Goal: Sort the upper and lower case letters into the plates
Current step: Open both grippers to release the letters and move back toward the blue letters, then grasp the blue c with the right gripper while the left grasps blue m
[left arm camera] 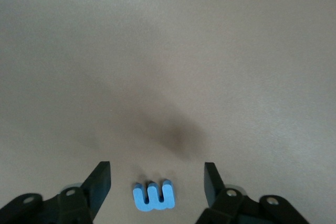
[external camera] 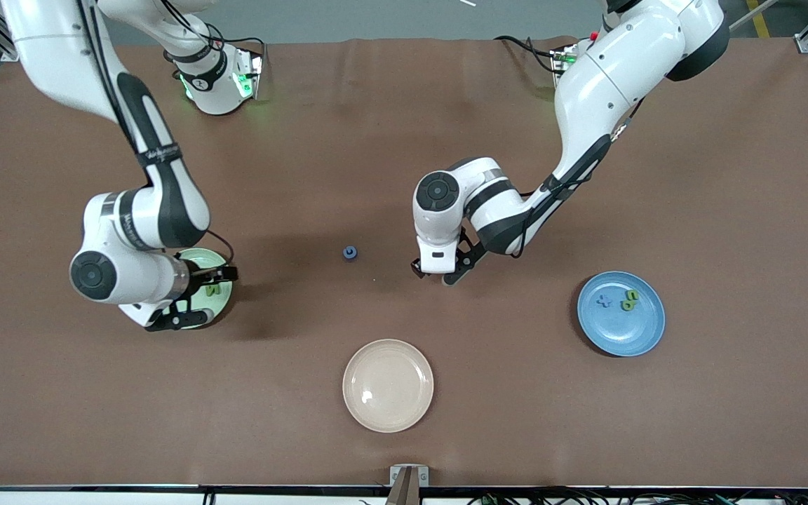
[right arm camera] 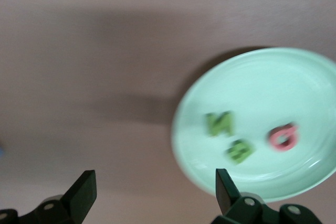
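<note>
My left gripper (left arm camera: 156, 183) is low over the table near its middle, open, with a blue letter m (left arm camera: 153, 196) lying flat between its fingers and touching neither. In the front view the left gripper (external camera: 436, 273) hides that letter. My right gripper (external camera: 199, 298) hangs open and empty over the light green plate (external camera: 199, 257). That plate (right arm camera: 262, 87) holds a green N (right arm camera: 219, 123), a green B (right arm camera: 240, 150) and a red Q (right arm camera: 284, 136). A blue G (external camera: 350, 253) lies on the table between the two grippers. The blue plate (external camera: 639, 337) holds a blue x (external camera: 604, 301) and two green letters (external camera: 630, 300).
A cream-beige round plate (external camera: 388, 385) stands empty nearer the front camera, between the two coloured plates. The brown tabletop (external camera: 726, 210) reaches out to the left arm's end past the blue plate.
</note>
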Available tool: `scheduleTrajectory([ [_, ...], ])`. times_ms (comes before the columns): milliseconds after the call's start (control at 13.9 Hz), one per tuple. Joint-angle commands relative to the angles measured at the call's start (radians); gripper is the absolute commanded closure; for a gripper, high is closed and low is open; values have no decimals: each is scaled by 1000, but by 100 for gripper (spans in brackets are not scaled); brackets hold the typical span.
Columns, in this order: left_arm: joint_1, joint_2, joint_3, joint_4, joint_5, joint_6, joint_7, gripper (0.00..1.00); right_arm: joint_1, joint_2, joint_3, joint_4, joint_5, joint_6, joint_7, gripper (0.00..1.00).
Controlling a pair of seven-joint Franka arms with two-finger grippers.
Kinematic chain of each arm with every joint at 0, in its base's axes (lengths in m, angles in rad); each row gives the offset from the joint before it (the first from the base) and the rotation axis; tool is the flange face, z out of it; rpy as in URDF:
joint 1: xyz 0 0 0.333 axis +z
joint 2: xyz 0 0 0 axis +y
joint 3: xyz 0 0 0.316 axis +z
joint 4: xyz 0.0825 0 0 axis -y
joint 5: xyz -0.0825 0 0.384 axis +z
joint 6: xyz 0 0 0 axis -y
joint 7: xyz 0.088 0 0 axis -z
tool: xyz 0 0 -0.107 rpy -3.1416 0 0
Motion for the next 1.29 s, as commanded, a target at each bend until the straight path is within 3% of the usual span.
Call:
scheduleTrajectory([
  [0,-11,22,6,14,-11,18,-7,24,142,-7,-6,-33,10,41,259,0],
  [359,-31,35,6,8,-44,55,-39,29,345,0,-6,-179,10,328,560,0],
  [718,-30,27,6,-43,-42,55,-65,35,432,68,-8,-219,10,509,662,1],
  [862,-30,30,6,-41,-42,57,-80,39,445,80,-8,-219,5,528,662,13],
  [1006,-28,30,6,-38,-44,57,-88,60,446,85,-9,-217,4,533,663,23],
  [1221,-19,27,6,-37,-45,57,-94,97,452,92,-9,-217,4,554,663,30],
])
